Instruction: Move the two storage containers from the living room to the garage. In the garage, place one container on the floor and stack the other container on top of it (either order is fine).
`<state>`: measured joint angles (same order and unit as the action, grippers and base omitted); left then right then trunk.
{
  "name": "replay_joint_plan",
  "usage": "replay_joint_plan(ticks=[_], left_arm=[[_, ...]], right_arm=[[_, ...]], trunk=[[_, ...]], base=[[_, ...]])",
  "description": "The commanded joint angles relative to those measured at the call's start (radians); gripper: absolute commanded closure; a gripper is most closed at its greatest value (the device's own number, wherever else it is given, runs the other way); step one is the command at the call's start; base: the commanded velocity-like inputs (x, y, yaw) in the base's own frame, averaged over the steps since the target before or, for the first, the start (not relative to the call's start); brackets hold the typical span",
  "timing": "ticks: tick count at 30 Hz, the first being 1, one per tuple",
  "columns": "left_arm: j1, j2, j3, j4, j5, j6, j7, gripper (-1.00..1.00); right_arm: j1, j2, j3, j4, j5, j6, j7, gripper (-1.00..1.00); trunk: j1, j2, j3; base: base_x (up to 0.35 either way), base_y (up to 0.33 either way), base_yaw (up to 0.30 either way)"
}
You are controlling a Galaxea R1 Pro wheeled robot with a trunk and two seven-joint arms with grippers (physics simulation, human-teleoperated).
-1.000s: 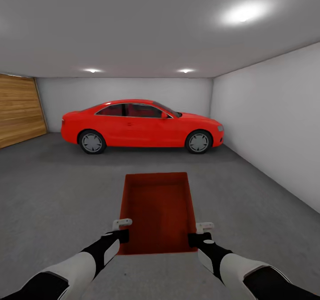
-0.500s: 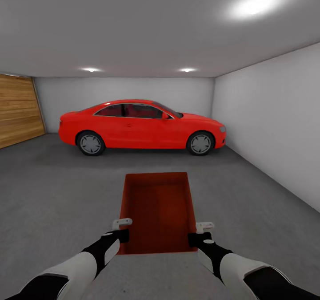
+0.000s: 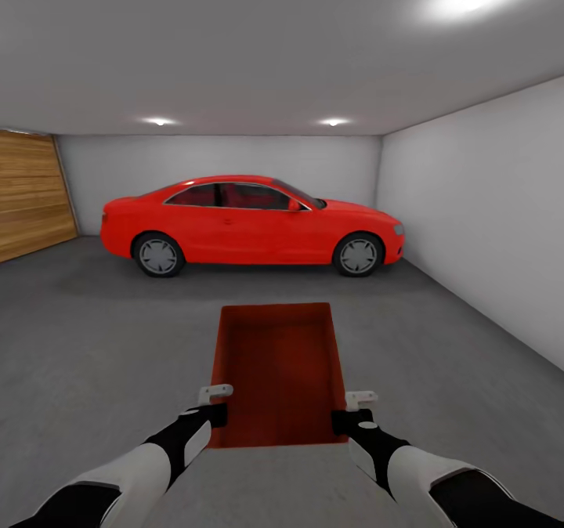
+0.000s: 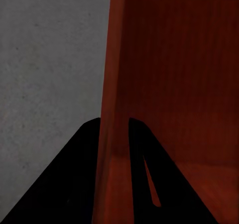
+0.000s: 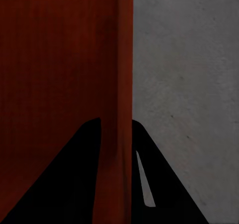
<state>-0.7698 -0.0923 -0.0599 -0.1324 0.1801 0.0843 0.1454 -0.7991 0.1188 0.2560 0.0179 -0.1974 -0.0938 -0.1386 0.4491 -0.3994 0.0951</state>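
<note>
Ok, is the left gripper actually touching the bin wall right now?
Touching. In the left wrist view the left gripper has its jaws on either side of the bin's thin side wall, the outer one against it and a gap visible at the inner one.

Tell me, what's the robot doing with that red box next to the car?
The robot is carrying a storage container through the garage, holding it out in front over the grey floor. Its left claw holds the box's left wall and its right claw pinches the right wall. The box is open on top and looks empty. A red car is parked ahead by the back wall.
</note>
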Motion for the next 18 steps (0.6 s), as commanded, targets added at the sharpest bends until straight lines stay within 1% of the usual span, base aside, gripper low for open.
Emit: replay_joint_plan(ticks=[1, 18], left_arm=[[0.000, 0.027, 0.018, -0.006, -0.013, 0.006, 0.022, 1.00], [0.000, 0.028, 0.018, -0.006, -0.013, 0.006, 0.022, 1.00]], right_arm=[[0.000, 0.001, -0.011, 0.002, -0.003, -0.001, 0.004, 1.00], [0.000, 0.001, -0.011, 0.002, -0.003, 0.002, 0.005, 1.00]], trunk=[[0.001, -0.001, 0.000], [0.001, -0.001, 0.000]], base=[[0.322, 0.008, 0.000], [0.322, 0.001, 0.000]])
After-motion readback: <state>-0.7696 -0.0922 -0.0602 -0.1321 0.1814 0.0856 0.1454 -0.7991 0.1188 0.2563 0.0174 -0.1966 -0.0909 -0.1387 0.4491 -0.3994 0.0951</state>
